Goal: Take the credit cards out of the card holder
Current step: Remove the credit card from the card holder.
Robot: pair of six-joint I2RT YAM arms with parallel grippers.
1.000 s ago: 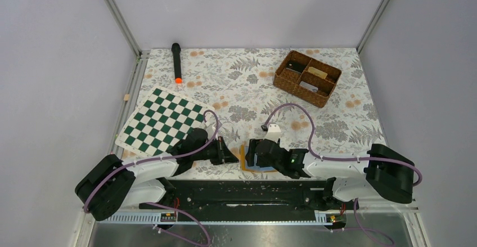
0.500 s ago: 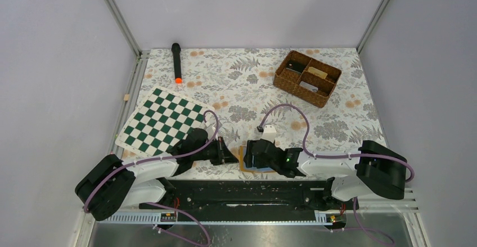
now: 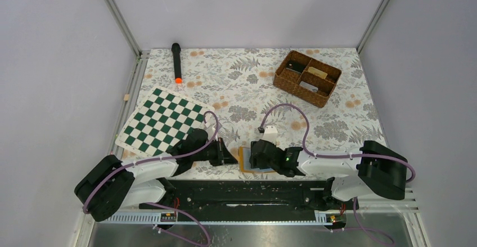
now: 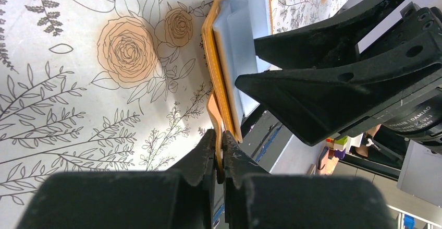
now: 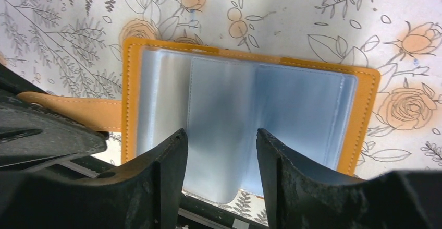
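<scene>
**A:** Floral tablecloth (image 3: 236, 84), grey walls. Chessboard (image 3: 160, 120) on the left, wicker basket (image 3: 307, 78) far right. What are the arms doing?

**B:** Left gripper (image 4: 219, 153) is pinched tight on the holder's strap (image 4: 212, 109), pinning it. The card holder (image 5: 130, 83) lies open and flat at the near edge, between the two arms.

**A:** Right side?

**B:** Right gripper (image 5: 221, 151) is about half open and holds nothing. It hangs over the holder's middle, one finger on each side of the light-blue card (image 5: 219, 98) under its clear sleeve. Can't tell if it's touching.

**A:** Beige card?

**B:** Not visible.

**A:** Step?

**B:** Pre-grasp on the first card, I'd say. Neither of the credit cards is out yet.

**A:** Next move?

**B:** It needs to catch the card's edge, not the sleeve film. Then pinch and draw the card out along the pocket mouth, with the left anchoring the strap. Which way the pocket opens is unclear.
</scene>
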